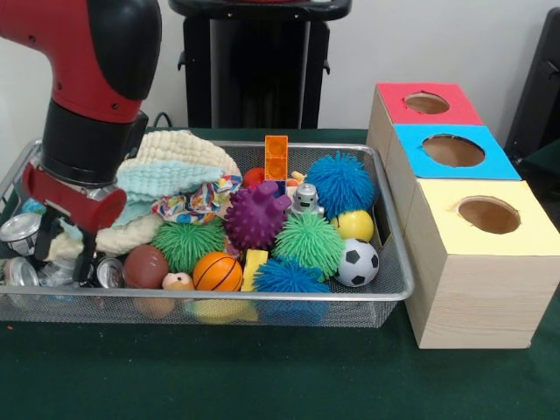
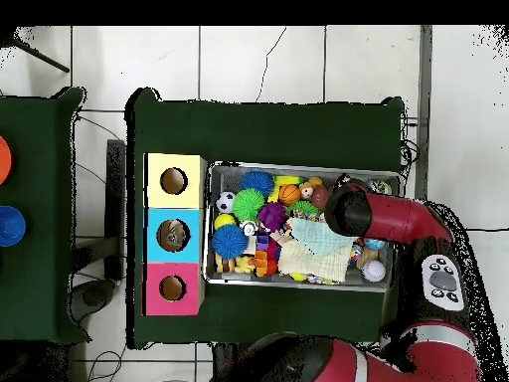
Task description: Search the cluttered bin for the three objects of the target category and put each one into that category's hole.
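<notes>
At frame left your end effector [image 1: 63,254] sat among three cans [image 1: 19,234] in the wire bin [image 1: 395,262]; I cannot tell its grip. Balls and cloths filled the bin. Three holed boxes [image 1: 477,262] stood right.

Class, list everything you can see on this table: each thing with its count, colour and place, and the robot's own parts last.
Wire bin: one, silver mesh, on the green table.
Sorting boxes: three, with red, blue and yellow holed tops, in a row beside the bin.
Spiky balls: five; two green, two blue, one purple, mid-bin.
Sport balls: soccer ball, basketball, brown football, along the bin's camera-side edge.
Yellow ball: one, behind the soccer ball.
Orange block: one, upright at the back.
Toy robot: one, silver, mid-bin.
Cloths: a cream, pale-blue and patterned pile at the back.
Metal cans: several, silver, at the end under the arm.
Arm: red and black, over the cans.
Tool: down among the cans.
</notes>
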### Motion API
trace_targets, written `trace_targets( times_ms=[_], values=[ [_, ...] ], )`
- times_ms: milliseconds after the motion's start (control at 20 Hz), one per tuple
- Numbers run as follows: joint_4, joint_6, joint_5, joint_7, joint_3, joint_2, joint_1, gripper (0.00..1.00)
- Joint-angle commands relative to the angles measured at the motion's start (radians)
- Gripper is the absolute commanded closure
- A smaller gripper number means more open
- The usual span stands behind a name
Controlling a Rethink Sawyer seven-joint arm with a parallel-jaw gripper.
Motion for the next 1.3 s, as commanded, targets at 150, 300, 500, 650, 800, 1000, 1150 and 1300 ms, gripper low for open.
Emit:
trace_targets(
  times_ms=[150, 300, 500, 650, 800, 1000, 1150, 1300],
  values=[
    [0.063, 0.148, 0.018, 0.072, -0.026, -0.029, 0.028, 0.0],
    [0.069, 0.148, 0.027, 0.119, -0.059, 0.027, 0.047, 0.0],
    [0.058, 0.153, 0.042, 0.128, -0.068, 0.077, 0.05, 0.0],
    [0.062, 0.166, 0.053, 0.109, -0.057, 0.085, 0.038, 0.0],
    [0.071, 0.177, 0.062, 0.095, -0.05, 0.082, 0.033, 0.0],
    [0.075, 0.167, 0.062, 0.094, -0.057, 0.084, 0.037, 0.0],
    [0.07, 0.148, 0.057, 0.105, -0.069, 0.092, 0.045, 0.0],
    [0.057, 0.124, 0.05, 0.118, -0.088, 0.112, 0.055, 0.0]
  ],
)
